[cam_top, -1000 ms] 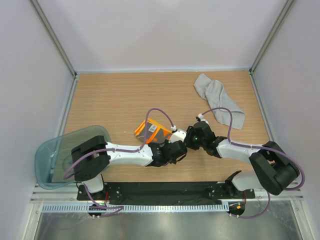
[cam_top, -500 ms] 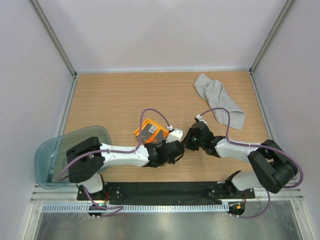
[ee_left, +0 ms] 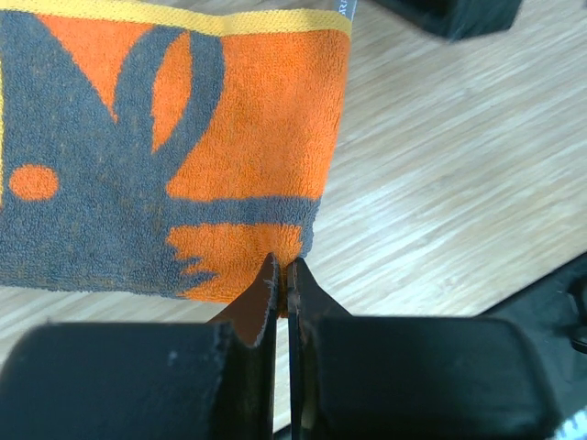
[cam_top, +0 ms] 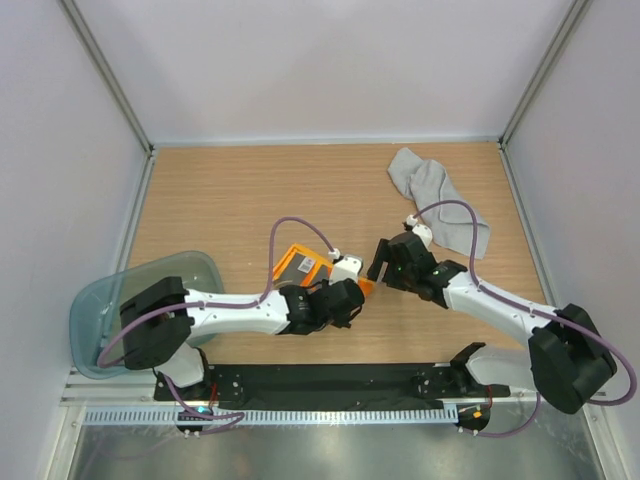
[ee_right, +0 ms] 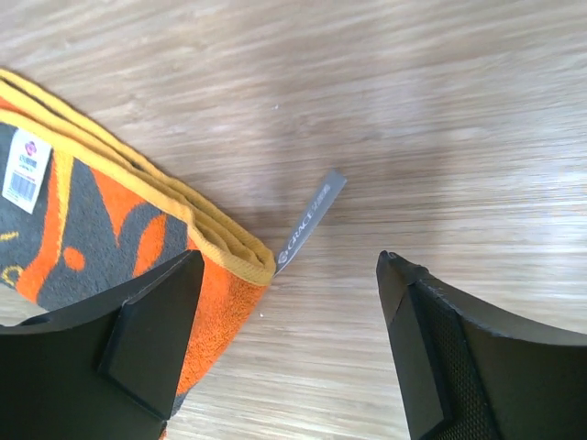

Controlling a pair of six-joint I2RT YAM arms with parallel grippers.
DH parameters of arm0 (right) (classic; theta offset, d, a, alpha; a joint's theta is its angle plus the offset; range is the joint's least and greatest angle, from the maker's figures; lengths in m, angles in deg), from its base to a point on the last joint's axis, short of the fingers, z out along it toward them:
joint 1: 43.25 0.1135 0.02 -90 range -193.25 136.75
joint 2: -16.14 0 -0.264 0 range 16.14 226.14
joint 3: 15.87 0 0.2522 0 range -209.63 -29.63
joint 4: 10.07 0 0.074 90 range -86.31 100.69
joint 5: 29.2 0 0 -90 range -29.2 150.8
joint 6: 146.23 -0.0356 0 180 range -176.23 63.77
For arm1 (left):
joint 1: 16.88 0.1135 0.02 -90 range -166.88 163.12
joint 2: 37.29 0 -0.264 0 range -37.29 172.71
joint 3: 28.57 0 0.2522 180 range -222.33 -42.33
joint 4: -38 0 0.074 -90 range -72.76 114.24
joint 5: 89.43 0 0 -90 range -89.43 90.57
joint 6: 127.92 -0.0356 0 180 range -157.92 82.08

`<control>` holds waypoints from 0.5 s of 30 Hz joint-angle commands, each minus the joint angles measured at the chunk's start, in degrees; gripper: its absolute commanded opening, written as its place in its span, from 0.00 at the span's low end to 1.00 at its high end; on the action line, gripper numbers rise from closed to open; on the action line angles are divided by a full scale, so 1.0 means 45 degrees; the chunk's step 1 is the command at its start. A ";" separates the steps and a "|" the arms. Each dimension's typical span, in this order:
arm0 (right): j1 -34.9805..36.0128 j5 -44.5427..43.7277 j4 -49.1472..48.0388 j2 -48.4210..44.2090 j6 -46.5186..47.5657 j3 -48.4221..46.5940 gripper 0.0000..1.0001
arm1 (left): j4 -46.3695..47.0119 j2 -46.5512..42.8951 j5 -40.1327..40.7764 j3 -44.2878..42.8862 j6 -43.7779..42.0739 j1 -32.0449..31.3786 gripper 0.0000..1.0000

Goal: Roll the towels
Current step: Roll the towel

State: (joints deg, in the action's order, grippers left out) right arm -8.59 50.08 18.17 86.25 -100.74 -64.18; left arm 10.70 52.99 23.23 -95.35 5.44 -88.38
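1. Centrally on wooden worktop (cam_top: 220,200): small orange terry towel (ee_left: 183,137), grey-patterned.
2. Clenched on its near edge: left pincer (ee_left: 282,275).
3. Released over its labelled corner: right pincer (ee_right: 289,270).
4. Crumpled far right: light grey cloth towel (cam_top: 440,200).

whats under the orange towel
Only the wooden table shows around the orange towel, with folded layers at its yellow edge. Whatever lies beneath is covered by cloth. The left gripper pinches one edge.

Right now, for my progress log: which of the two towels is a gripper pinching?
The orange towel, patterned in dark grey: the left gripper is shut on its edge. The plain grey towel lies crumpled by itself, untouched.
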 commanded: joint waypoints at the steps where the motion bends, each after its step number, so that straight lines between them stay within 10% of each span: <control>1: -0.0006 -0.1367 0.1332 -0.0889 0.0516 -0.0760 0.84 | 0.0390 -0.0783 -0.0268 0.0159 0.0716 -0.0028 0.00; 15: 0.0014 0.0447 0.0944 -0.2649 0.1102 -0.0761 0.73 | -0.0390 -0.1976 -0.2473 0.1799 0.5697 0.2431 0.01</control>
State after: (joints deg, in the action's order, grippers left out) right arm -8.59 49.16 25.02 75.82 -97.40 -66.08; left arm 9.82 45.42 16.34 -89.86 23.90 -79.55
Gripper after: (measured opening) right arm 0.736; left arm 0.019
